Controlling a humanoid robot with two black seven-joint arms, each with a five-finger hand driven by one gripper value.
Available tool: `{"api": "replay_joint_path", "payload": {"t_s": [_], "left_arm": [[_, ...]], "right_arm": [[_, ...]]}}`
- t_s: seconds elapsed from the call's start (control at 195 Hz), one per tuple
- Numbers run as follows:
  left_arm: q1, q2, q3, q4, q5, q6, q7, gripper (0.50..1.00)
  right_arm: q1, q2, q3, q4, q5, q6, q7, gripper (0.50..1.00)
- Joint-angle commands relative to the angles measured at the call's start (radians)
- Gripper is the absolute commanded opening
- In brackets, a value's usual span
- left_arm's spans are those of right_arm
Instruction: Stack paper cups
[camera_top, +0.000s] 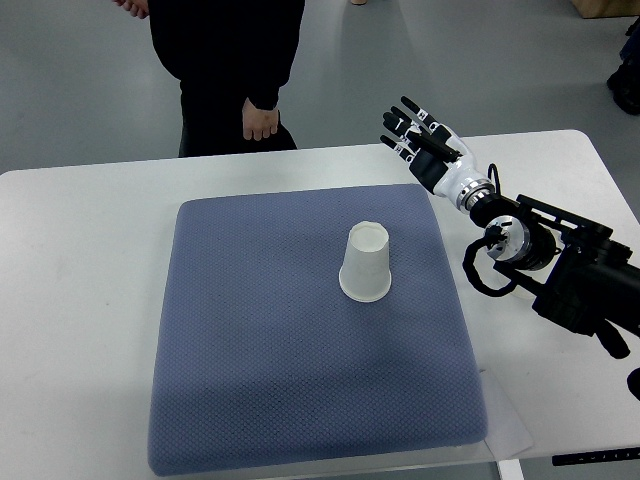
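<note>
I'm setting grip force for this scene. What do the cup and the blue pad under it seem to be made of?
The cup looks like thin white paper with a matte finish: no gloss, and a rolled rim at its wide end, which rests on the pad. The pad looks like soft, cushioned woven fabric, possibly over foam: dotted weave, rounded puffy edges, no shine. The right hand is open beside it.

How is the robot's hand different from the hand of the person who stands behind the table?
The right hand is black and white, mechanical, with fingers spread out; the person's hand is bare, with its fingers loosely curled. The right hand is over the table's far edge beside the blue mat, while the person's hand hangs beyond the table. Both hold nothing, and neither touches the paper cup.
</note>
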Motion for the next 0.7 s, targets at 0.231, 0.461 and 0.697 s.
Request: {"api": "replay_joint_path", "payload": {"t_s": [0.231, 0.461, 0.697], "left_arm": [[-0.001, 0.0, 0.003, 0.0, 0.003, -0.002, 0.0, 1.0], [0.004, 0.0, 0.006, 0.0, 0.003, -0.012, 0.001, 1.0], [0.004, 0.0, 0.006, 0.001, 0.003, -0.012, 0.001, 1.0]], "right_arm": [[-0.001, 0.0, 0.0, 0.0, 0.0, 0.002, 0.0, 0.913], [0.002, -0.003, 0.0, 0.003, 0.0, 0.003, 0.0, 0.913], [0.012, -0.015, 0.0, 0.009, -0.021, 0.026, -0.002, 0.913]]}}
